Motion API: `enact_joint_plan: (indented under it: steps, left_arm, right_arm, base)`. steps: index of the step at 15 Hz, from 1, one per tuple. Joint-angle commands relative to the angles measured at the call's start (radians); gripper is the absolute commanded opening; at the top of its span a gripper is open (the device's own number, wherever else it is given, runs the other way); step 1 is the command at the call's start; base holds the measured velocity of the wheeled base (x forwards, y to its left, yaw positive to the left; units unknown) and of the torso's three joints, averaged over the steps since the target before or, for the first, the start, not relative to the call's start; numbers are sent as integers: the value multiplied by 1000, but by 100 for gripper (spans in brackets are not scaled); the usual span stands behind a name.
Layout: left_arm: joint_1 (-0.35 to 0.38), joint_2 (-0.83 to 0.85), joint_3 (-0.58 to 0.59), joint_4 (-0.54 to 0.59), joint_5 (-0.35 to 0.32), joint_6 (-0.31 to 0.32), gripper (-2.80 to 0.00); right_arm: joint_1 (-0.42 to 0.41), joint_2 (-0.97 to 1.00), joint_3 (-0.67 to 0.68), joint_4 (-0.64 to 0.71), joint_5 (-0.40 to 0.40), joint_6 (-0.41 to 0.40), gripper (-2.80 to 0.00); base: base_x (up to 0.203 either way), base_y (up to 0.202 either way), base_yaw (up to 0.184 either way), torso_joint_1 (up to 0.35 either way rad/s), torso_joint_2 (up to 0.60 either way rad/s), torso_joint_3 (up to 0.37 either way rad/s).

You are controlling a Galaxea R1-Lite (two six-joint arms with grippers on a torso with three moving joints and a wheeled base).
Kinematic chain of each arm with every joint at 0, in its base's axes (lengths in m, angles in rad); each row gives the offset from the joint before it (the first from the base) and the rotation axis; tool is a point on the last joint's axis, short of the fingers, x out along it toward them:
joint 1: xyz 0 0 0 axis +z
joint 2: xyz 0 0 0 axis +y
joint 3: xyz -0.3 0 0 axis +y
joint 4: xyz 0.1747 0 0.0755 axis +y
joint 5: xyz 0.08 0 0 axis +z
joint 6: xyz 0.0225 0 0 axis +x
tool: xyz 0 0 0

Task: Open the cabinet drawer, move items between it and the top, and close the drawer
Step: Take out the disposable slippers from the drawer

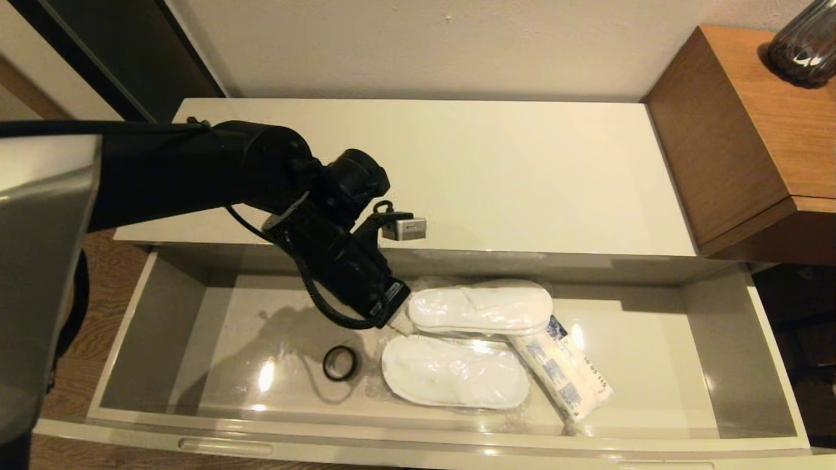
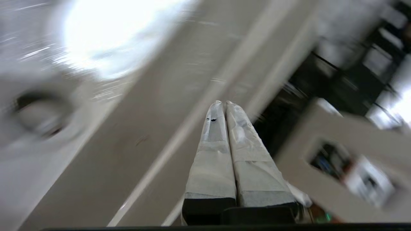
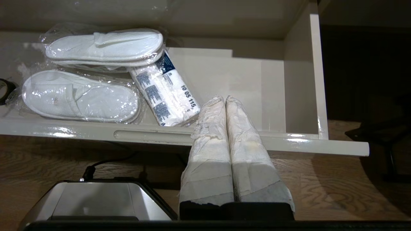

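Note:
The cabinet drawer point(image 1: 738, 346) stands pulled wide open below the cream-white top point(image 1: 496, 170), which is bare. Inside lie two wrapped white slippers, one at the back point(image 1: 480, 307) and one nearer the front point(image 1: 454, 372), with the blue-printed packet point(image 1: 565, 375) slanting beside them. My left gripper point(image 1: 401, 318) reaches down into the drawer, its tips at the back slipper's left end. Its taped fingers point(image 2: 212, 134) are shut with nothing between them. My right gripper point(image 3: 224, 98) hangs shut and empty before the drawer front point(image 3: 289, 141), near the packet point(image 3: 163, 93).
A small black ring point(image 1: 340, 363) lies on the drawer floor left of the slippers. The brown wooden desk point(image 1: 751, 130) with a dark vase point(image 1: 806, 42) stands at the right. A handle slot point(image 3: 151, 134) shows in the drawer front; wooden floor lies below.

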Motion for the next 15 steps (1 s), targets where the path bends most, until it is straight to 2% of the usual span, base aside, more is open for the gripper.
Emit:
enact_joint_plan:
  steps: [1, 2, 4, 6, 8, 9, 10, 11, 13, 14, 15]
  left_arm:
    - [-11, -15, -2, -11, 76, -38, -280]
    - [-29, -19, -1, -35, 125, -79, -280]
    - [-85, -51, 0, -71, 338, -180, -280]
    - [-142, -90, 2, -80, 371, -230, -280]
    - [-207, -103, 13, -83, 460, -273, -280]
    - [-220, -108, 13, -84, 467, -268, -280]
    - [-230, -117, 18, -82, 429, -253, -280]
    - [-231, -123, 46, -76, 359, -202, -280]
    - [-239, -115, 97, -78, 335, -112, -280]
    - [-247, -104, 95, -80, 338, -103, 0]
    - [-251, -94, 87, -81, 343, -103, 0]
  right_arm:
    - [0, 2, 1, -1, 0, 0, -280]
    - [0, 2, 0, -1, 0, -1, -280]
    - [0, 2, 0, 1, 0, -1, -280]
    - [0, 0, 0, -1, 0, -1, -280]
    - [0, 2, 0, -1, 0, -1, -280]
    - [0, 0, 0, -1, 0, 0, -280]
    - [0, 2, 0, 0, 0, -1, -280]
    - [0, 0, 2, -1, 0, -1, -280]
    - [0, 2, 0, -1, 0, -1, -280]
    - [0, 2, 0, -1, 0, -1, -280]
    - [0, 2, 1, -1, 0, -1, -280]
  base:
    - [0, 0, 0, 0, 0, 0]
    - [0, 0, 0, 0, 0, 0]
    - [0, 0, 0, 0, 0, 0]
    - [0, 0, 0, 0, 0, 0]
    - [0, 0, 0, 0, 0, 0]
    - [0, 0, 0, 0, 0, 0]
    - [0, 0, 0, 0, 0, 0]
    - [0, 0, 0, 0, 0, 0]
    - [0, 0, 0, 0, 0, 0]
    - [0, 0, 0, 0, 0, 0]
    - [0, 0, 0, 0, 0, 0]
